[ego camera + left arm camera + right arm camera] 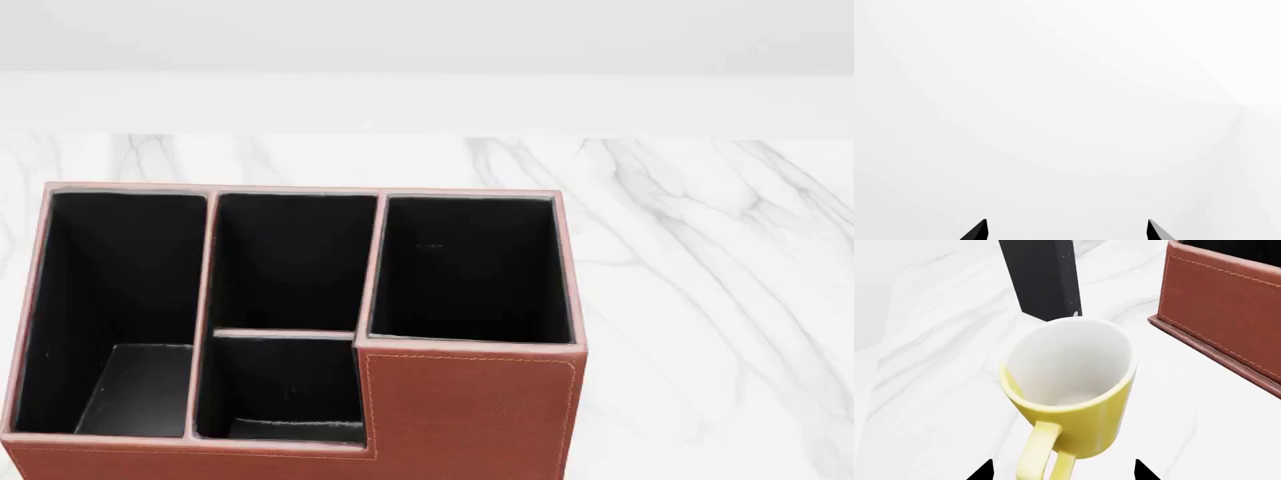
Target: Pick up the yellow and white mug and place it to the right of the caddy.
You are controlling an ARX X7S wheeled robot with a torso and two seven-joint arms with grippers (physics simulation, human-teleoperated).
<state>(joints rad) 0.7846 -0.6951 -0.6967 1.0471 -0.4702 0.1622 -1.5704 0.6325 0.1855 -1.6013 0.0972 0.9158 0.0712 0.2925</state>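
One glossy round mug [1071, 390], yellow outside, white inside, loop handle, stands upright on the white marble desk [721, 290] beside the caddy [467, 410]. The caddy is reddish-brown stitched leather with four black-lined boxy compartments. Right claw [1061, 472] is spread wide around the handle side, not gripping. Left claw [1067, 231] gapes wide over blank white, holding nothing
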